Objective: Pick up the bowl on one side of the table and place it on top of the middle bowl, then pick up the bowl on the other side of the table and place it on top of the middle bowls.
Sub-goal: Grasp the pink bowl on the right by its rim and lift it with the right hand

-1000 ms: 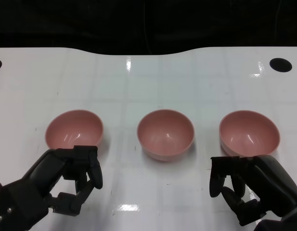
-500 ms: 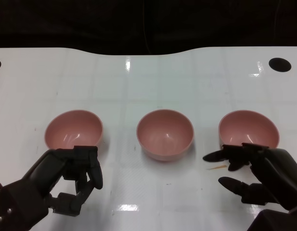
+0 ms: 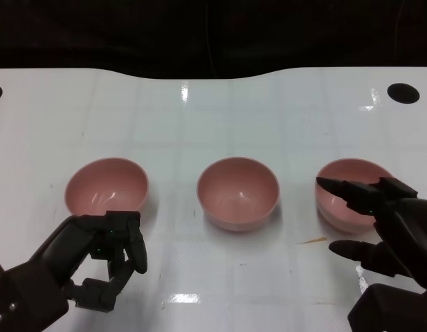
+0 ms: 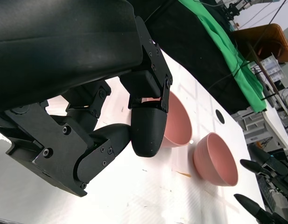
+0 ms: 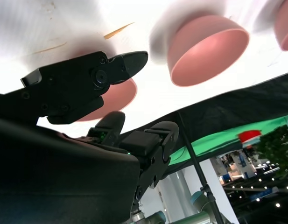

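Three smooth, seemingly plastic pink bowls

Three bowls in a row across the tabletop: left bowl, middle bowl, right bowl, well apart. Left hand just near of left bowl, not touching. Right hand at near right, fingers over right bowl's rim. Small sliver between middle and right bowls, nearer.

Lab, white test table, green drape, equipment racks
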Available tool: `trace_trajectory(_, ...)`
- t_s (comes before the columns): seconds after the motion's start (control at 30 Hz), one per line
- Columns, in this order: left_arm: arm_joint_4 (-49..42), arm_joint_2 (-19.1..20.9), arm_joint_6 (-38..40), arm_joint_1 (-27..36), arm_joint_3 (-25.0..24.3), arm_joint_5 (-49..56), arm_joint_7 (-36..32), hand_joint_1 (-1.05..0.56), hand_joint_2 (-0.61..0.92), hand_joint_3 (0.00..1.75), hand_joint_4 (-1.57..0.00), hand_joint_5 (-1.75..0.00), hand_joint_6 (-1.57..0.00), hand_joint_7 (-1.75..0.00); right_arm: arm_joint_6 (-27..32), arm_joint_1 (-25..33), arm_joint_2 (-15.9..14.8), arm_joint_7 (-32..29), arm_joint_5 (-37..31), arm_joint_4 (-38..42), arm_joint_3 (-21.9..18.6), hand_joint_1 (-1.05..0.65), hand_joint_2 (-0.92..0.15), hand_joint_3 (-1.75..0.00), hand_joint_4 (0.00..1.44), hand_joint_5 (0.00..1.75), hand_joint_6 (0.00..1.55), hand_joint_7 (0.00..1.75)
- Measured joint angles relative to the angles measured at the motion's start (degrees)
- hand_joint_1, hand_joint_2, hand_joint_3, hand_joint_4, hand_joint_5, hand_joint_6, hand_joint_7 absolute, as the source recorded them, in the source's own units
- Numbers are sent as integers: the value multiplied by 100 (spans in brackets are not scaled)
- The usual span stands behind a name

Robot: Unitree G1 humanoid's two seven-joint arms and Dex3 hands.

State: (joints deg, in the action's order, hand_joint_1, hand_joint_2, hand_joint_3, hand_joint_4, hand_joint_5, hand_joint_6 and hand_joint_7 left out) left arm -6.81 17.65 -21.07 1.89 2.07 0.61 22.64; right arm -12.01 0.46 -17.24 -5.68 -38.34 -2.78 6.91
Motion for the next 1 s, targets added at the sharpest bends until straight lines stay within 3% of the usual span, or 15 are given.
trace_trajectory(0.2,102,1,47,24,1,104,-1,-15,49,123,-86,-175,-77,-157,614,-71,-100,67,-509,-210,15,-52,-83,0,10,66,35,0)
trace_trajectory(0.5,106,2,83,51,0,110,-1,-15,44,132,-86,-175,-78,-155,1431,-341,-107,349,-1224,-268,433,-58,-84,0,6,63,33,0)
trace_trajectory(0.63,103,5,94,48,2,115,-1,-15,49,122,-86,-175,-78,-155,1678,-544,-105,352,-1478,4,658,-60,-84,0,5,60,30,0)
trace_trajectory(0.87,104,11,90,57,0,106,0,-15,44,131,-86,-175,-78,-155,1858,-928,-110,318,-1622,647,920,-62,-83,0,10,56,31,1)
trace_trajectory(1.0,151,16,143,81,-3,105,0,-17,55,113,-87,-175,-77,-157,1907,-1138,-109,206,-1641,1172,1075,-63,-84,0,12,53,30,0)
